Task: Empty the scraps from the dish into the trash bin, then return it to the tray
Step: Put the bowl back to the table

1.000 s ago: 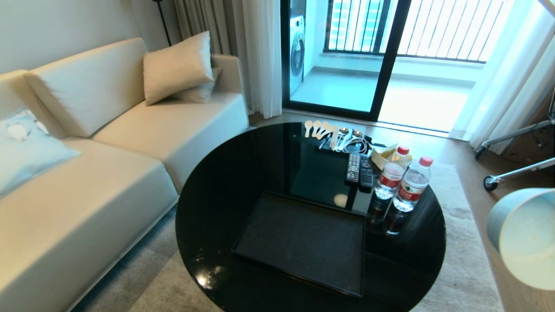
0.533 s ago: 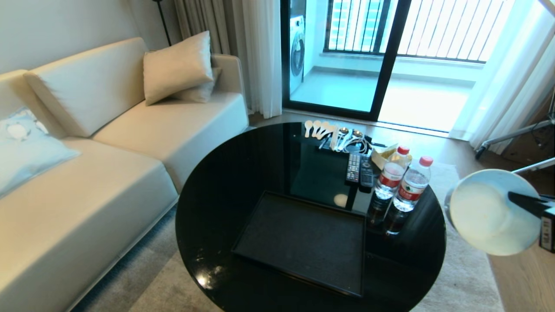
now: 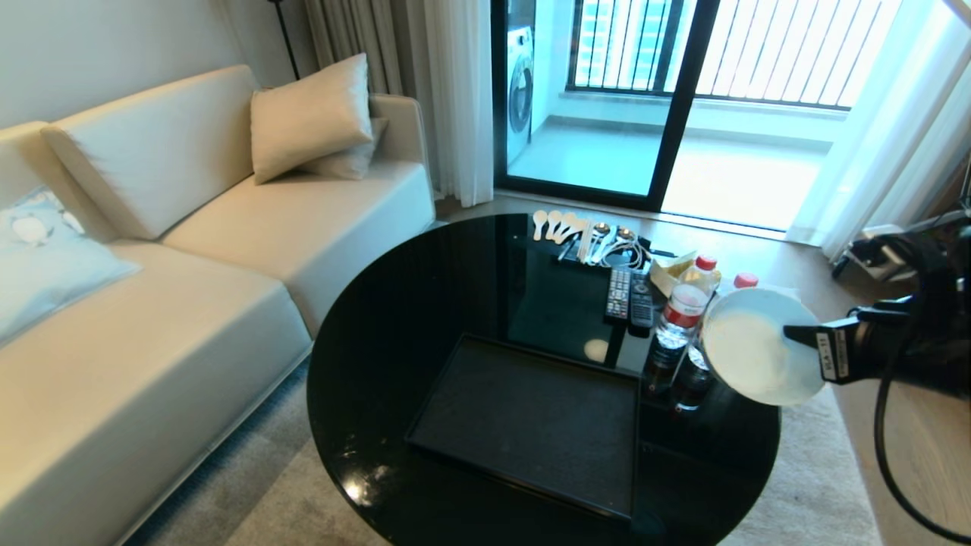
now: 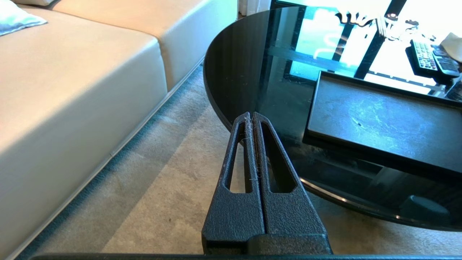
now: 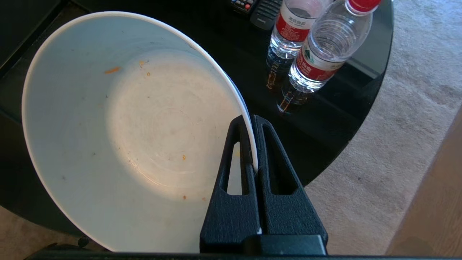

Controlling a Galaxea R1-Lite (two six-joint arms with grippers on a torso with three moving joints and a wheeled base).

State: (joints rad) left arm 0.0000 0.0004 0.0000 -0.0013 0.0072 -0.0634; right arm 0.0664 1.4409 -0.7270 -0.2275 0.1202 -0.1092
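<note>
Right claw point(image 5: 253, 144) clamped tight on the rim of the dish point(image 5: 130, 130), one finger inside, one outside. Dish tilted, hanging over the tabletop's point(image 3: 394, 318) right edge, just in front of two water bottles point(image 5: 317, 54). Only a few orange specks of scraps point(image 5: 112, 69) inside, perhaps mere smears. Tray point(image 3: 531, 421) bare, well apart to the claw's left. Left claw point(image 4: 252, 151) fully closed, holding nothing, low beside the tabletop near the sofa point(image 4: 72, 90).

Strong daylight is let in through the glass door point(image 3: 607, 98) at the top of the frame. Bright glare is thrown onto the shiny black tabletop point(image 4: 325, 43). The bars outside look washed out. The lower corners are dimmer.
</note>
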